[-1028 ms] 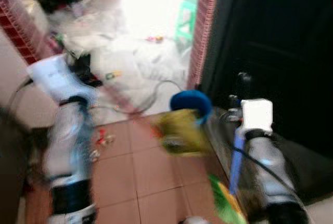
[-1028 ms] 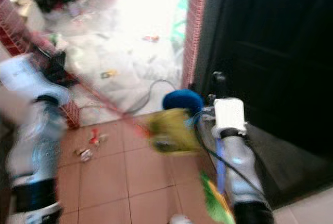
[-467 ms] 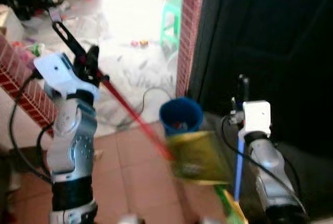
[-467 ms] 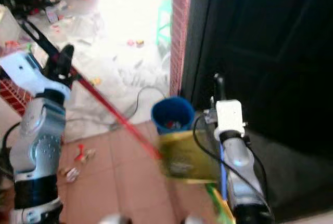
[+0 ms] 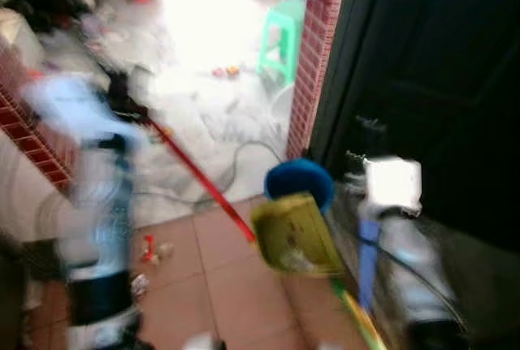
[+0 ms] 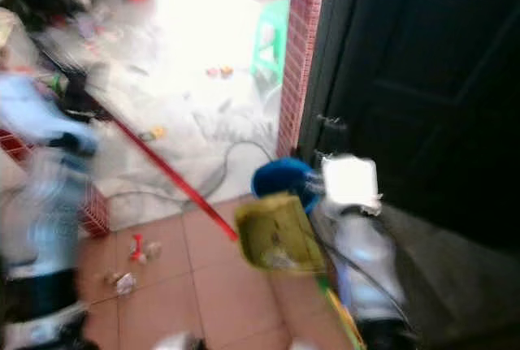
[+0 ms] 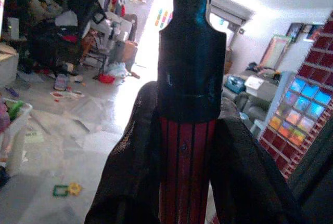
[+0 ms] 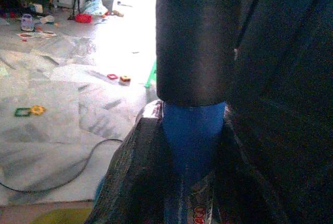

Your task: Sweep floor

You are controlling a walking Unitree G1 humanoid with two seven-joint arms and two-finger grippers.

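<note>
The dustpan (image 5: 294,234) now sits slightly higher, overlapping the blue bucket (image 5: 299,181). The left end effector (image 7: 179,182) pinches its red handle (image 5: 199,179) at far left. The right end effector (image 8: 190,177) pinches the blue broom (image 5: 367,248) handle at near right.

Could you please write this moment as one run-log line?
left gripper: shut on red handle | right gripper: shut on blue handle | yellow dustpan by blue bucket | litter on tiles

Red dustpan handle (image 5: 201,189), yellow dustpan (image 5: 294,234), blue bucket (image 5: 299,181).
</note>
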